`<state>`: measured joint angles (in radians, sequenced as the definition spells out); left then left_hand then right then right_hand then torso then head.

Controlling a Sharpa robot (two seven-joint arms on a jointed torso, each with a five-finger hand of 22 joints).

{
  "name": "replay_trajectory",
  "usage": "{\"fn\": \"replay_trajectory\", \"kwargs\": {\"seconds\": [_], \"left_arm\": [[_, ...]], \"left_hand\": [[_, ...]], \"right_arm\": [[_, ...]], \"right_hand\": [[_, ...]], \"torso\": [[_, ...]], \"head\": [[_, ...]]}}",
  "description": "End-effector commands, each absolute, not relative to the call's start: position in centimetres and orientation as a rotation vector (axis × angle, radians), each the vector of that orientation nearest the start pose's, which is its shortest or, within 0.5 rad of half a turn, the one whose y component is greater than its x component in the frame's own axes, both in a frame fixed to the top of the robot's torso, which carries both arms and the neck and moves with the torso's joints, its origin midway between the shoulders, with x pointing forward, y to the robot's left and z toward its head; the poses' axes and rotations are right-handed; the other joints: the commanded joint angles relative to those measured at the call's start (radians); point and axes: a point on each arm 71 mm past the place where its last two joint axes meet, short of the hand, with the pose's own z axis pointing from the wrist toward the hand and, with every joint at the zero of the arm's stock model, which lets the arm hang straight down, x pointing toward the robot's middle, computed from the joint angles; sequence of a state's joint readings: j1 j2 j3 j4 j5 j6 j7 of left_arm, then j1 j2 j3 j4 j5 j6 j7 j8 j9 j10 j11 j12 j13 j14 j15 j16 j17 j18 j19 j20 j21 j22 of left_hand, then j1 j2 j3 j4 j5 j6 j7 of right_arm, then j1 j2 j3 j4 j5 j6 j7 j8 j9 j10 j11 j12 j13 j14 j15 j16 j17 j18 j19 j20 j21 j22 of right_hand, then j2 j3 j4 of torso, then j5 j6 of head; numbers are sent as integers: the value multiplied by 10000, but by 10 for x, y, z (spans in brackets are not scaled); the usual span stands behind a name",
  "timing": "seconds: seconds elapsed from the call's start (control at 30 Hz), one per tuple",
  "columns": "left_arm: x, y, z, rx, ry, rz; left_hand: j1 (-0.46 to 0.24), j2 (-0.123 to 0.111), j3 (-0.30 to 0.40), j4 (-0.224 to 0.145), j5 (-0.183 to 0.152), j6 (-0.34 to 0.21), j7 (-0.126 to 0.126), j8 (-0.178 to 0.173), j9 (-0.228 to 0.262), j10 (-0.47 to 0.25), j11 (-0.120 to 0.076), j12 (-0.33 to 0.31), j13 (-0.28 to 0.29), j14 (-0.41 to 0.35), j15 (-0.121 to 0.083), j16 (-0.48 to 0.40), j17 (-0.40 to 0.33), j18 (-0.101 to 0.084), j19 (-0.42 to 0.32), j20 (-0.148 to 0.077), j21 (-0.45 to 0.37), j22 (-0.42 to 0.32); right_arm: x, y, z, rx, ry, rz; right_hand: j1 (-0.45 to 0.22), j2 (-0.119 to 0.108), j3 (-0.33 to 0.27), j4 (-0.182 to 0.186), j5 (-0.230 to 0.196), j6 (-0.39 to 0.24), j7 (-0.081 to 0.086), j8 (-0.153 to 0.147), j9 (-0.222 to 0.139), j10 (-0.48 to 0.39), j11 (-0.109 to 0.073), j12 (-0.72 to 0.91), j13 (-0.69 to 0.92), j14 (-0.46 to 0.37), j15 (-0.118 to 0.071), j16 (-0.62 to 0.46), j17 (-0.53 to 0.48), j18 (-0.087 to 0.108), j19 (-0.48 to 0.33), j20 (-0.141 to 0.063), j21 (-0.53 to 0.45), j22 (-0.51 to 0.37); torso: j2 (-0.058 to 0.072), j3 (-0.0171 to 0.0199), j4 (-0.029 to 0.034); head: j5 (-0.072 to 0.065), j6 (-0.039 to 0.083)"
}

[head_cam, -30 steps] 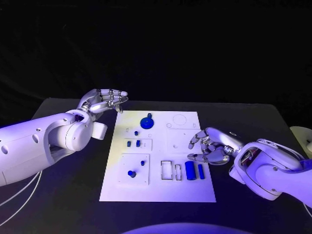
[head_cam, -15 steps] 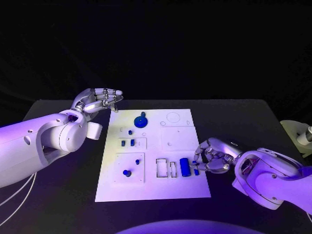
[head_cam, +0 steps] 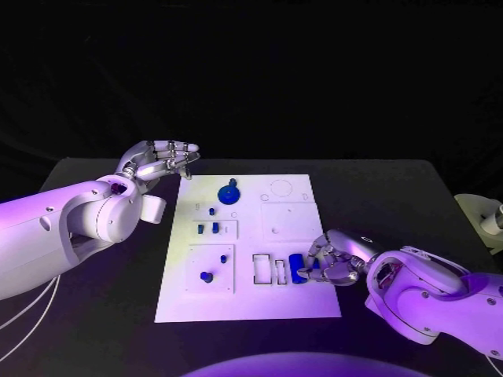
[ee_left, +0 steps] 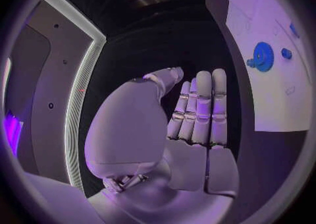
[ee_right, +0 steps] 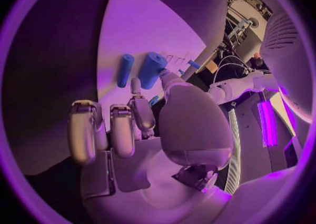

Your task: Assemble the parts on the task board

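Two white arms reached over the black counter [head_cam: 410, 196], each ending in a silver robot hand; the task board [head_cam: 251, 302], a white plate, lay in the middle of the counter, its long side running from near to far; the left robot hand [head_cam: 159, 162] hung over the counter just beyond the board's far left corner, apart from the board, its fingers [ee_left: 200, 105] fairly straight and apart from the thumb with nothing between them, so it was part open and empty; the right robot hand [head_cam: 328, 260] lay at the board's near right part, its fingers bent down at the thick blue cylinder [head_cam: 298, 269], which lay in the near right area just right of two outlined rectangular slots [head_cam: 269, 269]; in the right wrist view that cylinder [ee_right: 152, 69] lay by the fingertips with a thinner blue bar [ee_right: 125, 69] just beside it, yet whether the fingers were pinching it or merely touching it could not be told; a blue gear [head_cam: 228, 192] with a small knob lay at the far middle of the board, also seen in the left wrist view [ee_left: 263, 56]; two small blue pegs [head_cam: 207, 228] stood in a square left of centre; another blue piece [head_cam: 207, 276] sat in the near left square.
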<state>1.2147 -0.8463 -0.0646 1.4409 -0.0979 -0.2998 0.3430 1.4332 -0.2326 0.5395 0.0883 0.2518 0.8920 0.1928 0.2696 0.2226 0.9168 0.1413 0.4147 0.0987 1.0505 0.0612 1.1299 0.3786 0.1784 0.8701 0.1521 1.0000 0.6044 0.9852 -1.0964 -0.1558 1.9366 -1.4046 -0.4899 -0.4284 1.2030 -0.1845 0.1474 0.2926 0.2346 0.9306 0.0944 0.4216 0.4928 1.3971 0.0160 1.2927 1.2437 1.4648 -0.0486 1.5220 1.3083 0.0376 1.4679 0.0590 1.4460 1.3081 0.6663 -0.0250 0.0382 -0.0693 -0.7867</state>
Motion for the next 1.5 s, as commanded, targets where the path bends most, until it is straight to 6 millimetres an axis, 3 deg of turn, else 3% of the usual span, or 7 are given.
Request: {"fn": "replay_trajectory", "kwargs": {"seconds": [0.03, 0.47, 1.03, 1.3, 1.4, 1.5], "left_arm": [[503, 233, -186, -10444, 14694, -14417], [503, 234, -186, -10461, 14698, -14390], [502, 233, -186, -10485, 14809, -14425], [502, 233, -186, -10498, 14838, -14421], [502, 233, -186, -10502, 14837, -14412], [502, 233, -186, -10506, 14835, -14404]], "left_hand": [[-72, 23, 38, -12, 35, -31, 61, 69, -10, -69, -25, 35, -17, -45, -11, -25, -13, 53, -75, 22, 17, 11], [-83, 29, 41, -9, 36, -32, 61, 74, -10, -75, -24, 42, -17, -46, -10, -23, -14, 53, -78, 24, 17, 11], [-93, 31, 43, -8, 37, -34, 62, 79, -11, -83, -23, 49, -17, -47, -8, -20, -16, 53, -82, 25, 16, 12], [-106, 28, 42, -8, 36, -37, 63, 84, -12, -103, -20, 50, -20, -55, -5, -20, -19, 52, -88, 27, 14, 12], [-106, 28, 42, -8, 36, -37, 63, 84, -12, -103, -20, 50, -20, -55, -5, -20, -19, 52, -88, 27, 14, 12], [-106, 28, 42, -8, 36, -37, 63, 84, -12, -103, -20, 50, -20, -55, -5, -20, -19, 52, -88, 27, 14, 12]], "right_arm": [[342, -218, -266, 1721, 19084, 5510], [343, -209, -273, 1356, 19495, 5414], [343, -199, -287, 934, 20202, 5084], [344, -200, -286, 1134, 19914, 4992], [344, -200, -283, 1404, 19565, 5104], [343, -201, -279, 1829, 19245, 5311]], "right_hand": [[-92, 33, -97, 0, 60, -33, -15, 75, 20, 91, -18, 88, 77, 802, -53, 43, 1165, -124, 672, -80, 64, 2190], [-384, 262, -563, 12, 30, 30, -61, 207, 63, 182, -53, 255, 363, 815, -80, 73, 1244, -139, 694, -99, 137, 2229], [-405, 302, -751, 4, -26, 91, -88, 269, 80, 174, -73, 245, 393, 815, -94, 78, 1258, -143, 698, -108, 152, 2239], [39, 473, -880, -18, 563, 150, -127, 343, 78, 185, -112, 241, 493, 821, -130, 93, 1306, -151, 709, -140, 186, 2262], [564, 766, -590, -121, 852, 230, -190, 377, 67, 265, -169, 343, 635, 834, -172, 114, 1374, -166, 732, -165, 259, 2291], [1279, 993, -5, -122, 479, 351, -261, 379, 8, 301, -239, 347, 710, 846, -243, 136, 1442, -180, 756, -240, 329, 2322]], "torso": [[0, -2, -13], [3, 0, -17], [-2, -8, -20], [2, 0, -24], [0, 6, -25], [-5, 5, -28]], "head": [[43, -9], [93, -34], [110, -65], [146, -61], [151, -51], [165, -45]]}}
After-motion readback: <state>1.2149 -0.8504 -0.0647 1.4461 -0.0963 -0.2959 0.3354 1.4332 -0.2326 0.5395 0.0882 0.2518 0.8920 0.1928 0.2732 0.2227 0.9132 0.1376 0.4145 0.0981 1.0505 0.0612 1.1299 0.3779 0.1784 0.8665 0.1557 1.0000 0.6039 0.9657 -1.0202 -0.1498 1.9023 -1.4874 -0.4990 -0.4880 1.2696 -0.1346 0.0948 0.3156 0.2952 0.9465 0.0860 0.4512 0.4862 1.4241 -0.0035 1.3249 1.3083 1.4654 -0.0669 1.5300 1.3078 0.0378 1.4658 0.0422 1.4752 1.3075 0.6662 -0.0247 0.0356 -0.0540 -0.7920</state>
